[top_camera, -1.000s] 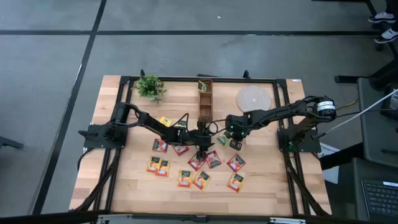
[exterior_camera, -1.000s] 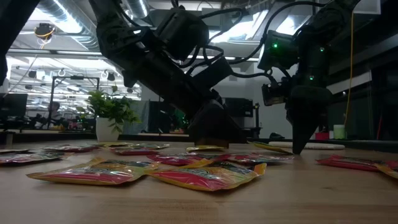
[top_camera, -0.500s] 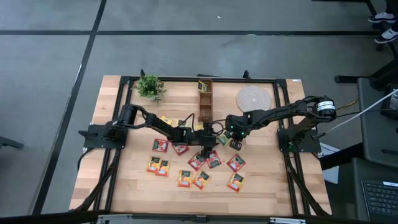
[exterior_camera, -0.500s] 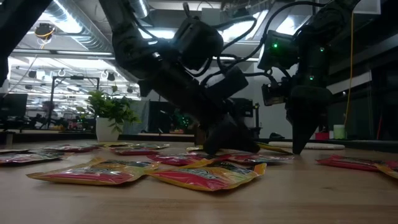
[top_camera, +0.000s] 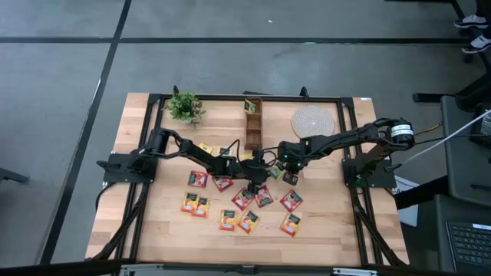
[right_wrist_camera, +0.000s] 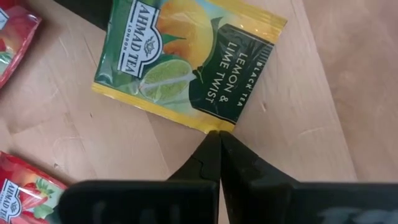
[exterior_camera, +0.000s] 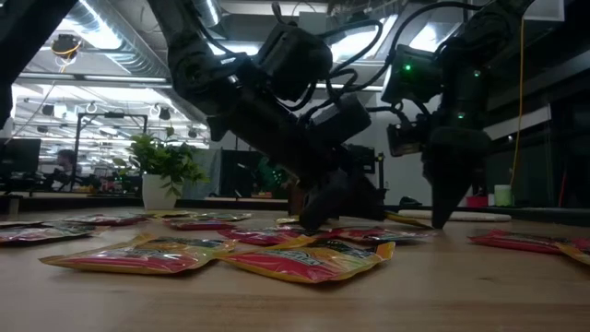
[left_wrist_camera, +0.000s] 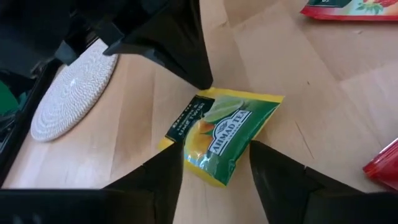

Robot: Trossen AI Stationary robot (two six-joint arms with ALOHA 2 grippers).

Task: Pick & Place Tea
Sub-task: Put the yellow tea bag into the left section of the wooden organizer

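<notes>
One green-yellow sachet point(right_wrist_camera: 189, 62) reads "AHMAD TEA LONDON"; "LEMON & LIME TWIST"

Seen from above, we count one counter point(top_camera: 322, 230) and two arms: left arm point(top_camera: 184, 149), right arm point(top_camera: 337, 140). There is one potted plant point(top_camera: 185, 106) at upper left, one woven mat point(top_camera: 311, 120) at upper right, and one wooden box point(top_camera: 252, 126) between them. Of the tea sachets, we count five red sachets point(top_camera: 197, 179), five orange sachets point(top_camera: 228, 221) and one green sachet point(left_wrist_camera: 221, 134). The yellow sachets point(top_camera: 204, 149) are partly hidden, so their number remains uncertain.
</notes>
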